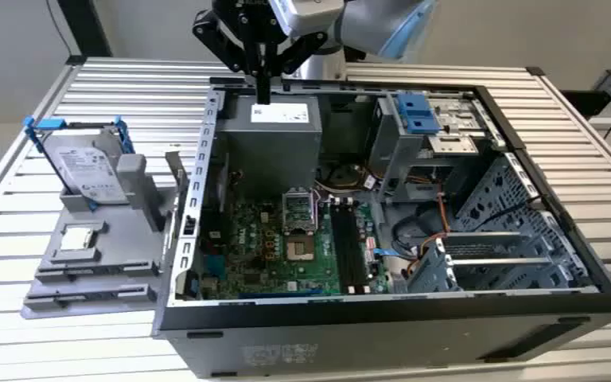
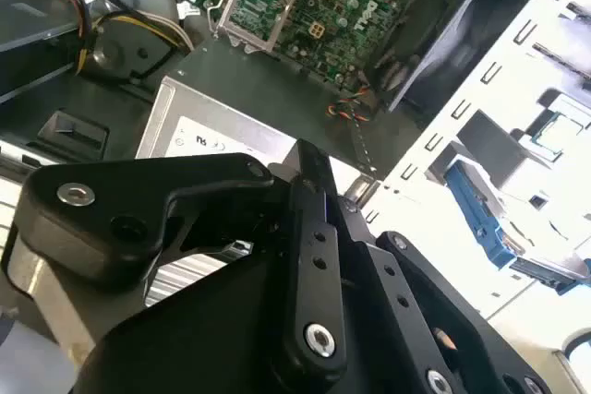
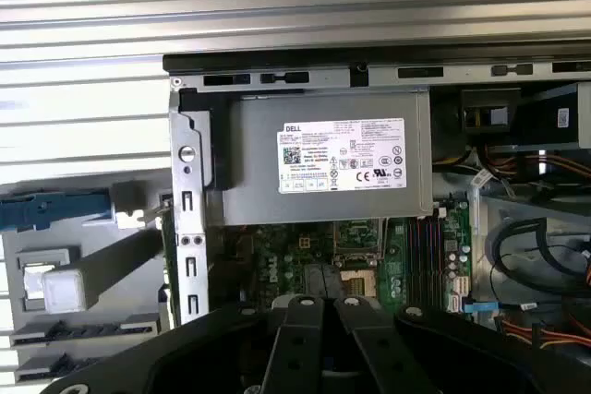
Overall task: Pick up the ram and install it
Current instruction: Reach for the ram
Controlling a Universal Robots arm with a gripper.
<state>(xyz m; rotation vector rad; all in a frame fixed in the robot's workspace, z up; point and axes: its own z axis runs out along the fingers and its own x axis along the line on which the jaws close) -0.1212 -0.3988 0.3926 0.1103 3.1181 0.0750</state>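
In the exterior view my gripper (image 1: 263, 97) hangs over the back edge of the open computer case (image 1: 391, 306), above the grey power supply (image 1: 274, 131). Its fingers (image 2: 309, 168) are pressed together, and I see nothing between them in either wrist view. A thin dark stick that looks like the ram (image 1: 175, 177) stands on edge on the grey holder (image 1: 93, 278), just outside the case's left wall and well away from the gripper. The black memory slots (image 1: 349, 247) lie on the green motherboard (image 1: 263, 239).
The holder at the exterior view's left also carries a silver hard drive (image 1: 85, 169) in a blue bracket and a small square chip (image 1: 77, 235). Drive cages (image 1: 433, 127) and cables crowd the case's right side. The slatted metal table (image 1: 125, 87) surrounds the case.
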